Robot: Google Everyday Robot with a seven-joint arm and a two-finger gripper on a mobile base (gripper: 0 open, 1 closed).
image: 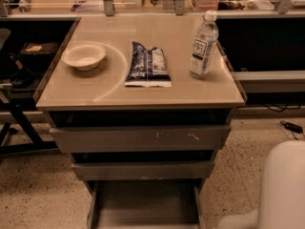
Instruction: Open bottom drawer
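Note:
The bottom drawer (143,206) is the lowest of three grey handleless drawers. It stands pulled out toward me, and its shallow grey interior shows at the bottom edge of the camera view. Its front panel is cut off below the frame. Above it is the middle drawer front (143,170), and above that the wide top drawer front (140,138) with white scratch marks; both look pushed in. My gripper is out of view. Only a white rounded part of my arm (281,190) shows at the lower right, beside the open drawer.
On the beige cabinet top (109,87) sit a cream bowl (84,56) at the left, a dark blue snack bag (148,64) in the middle and a water bottle (203,44) at the right. Dark desks flank the cabinet. A cable (288,126) lies on the speckled floor at the right.

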